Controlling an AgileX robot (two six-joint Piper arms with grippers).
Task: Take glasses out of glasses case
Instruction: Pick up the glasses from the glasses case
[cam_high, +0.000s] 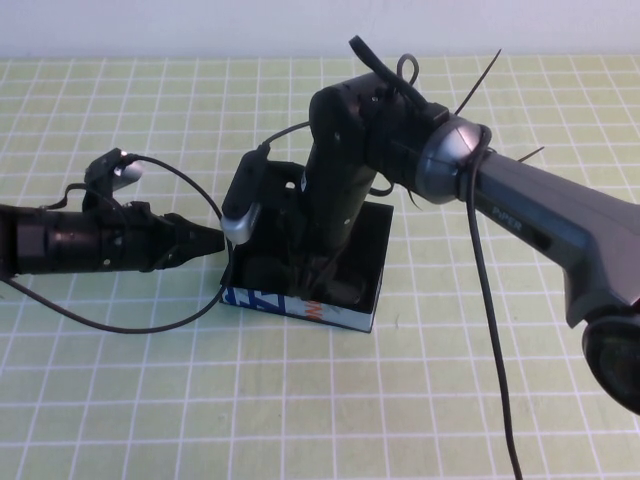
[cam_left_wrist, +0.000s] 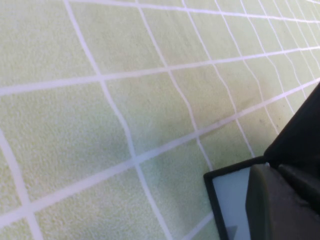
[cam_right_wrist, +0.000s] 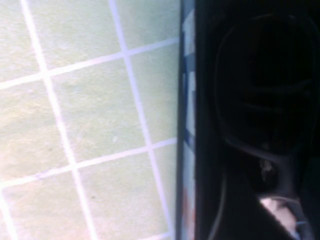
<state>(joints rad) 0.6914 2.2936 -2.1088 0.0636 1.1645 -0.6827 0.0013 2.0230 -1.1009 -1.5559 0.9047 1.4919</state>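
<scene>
The glasses case (cam_high: 340, 318) lies open in the middle of the table, its light-blue printed front side facing me. My right gripper (cam_high: 312, 272) reaches straight down into the case's black inside. The right wrist view shows the glasses (cam_right_wrist: 260, 85) lying in the case, one dark lens in a thick black frame close under the gripper, with the case's printed front side (cam_right_wrist: 187, 150) alongside. My left gripper (cam_high: 212, 241) lies low on the left, shut to a point at the case's left end. The left wrist view has one of its fingers (cam_left_wrist: 280, 205) over the case's corner (cam_left_wrist: 212, 182).
A green cloth with a white grid (cam_high: 150, 400) covers the whole table. Black cables (cam_high: 490, 330) hang from the right arm and loop round the left arm. A pale wall (cam_high: 200, 25) runs along the far edge.
</scene>
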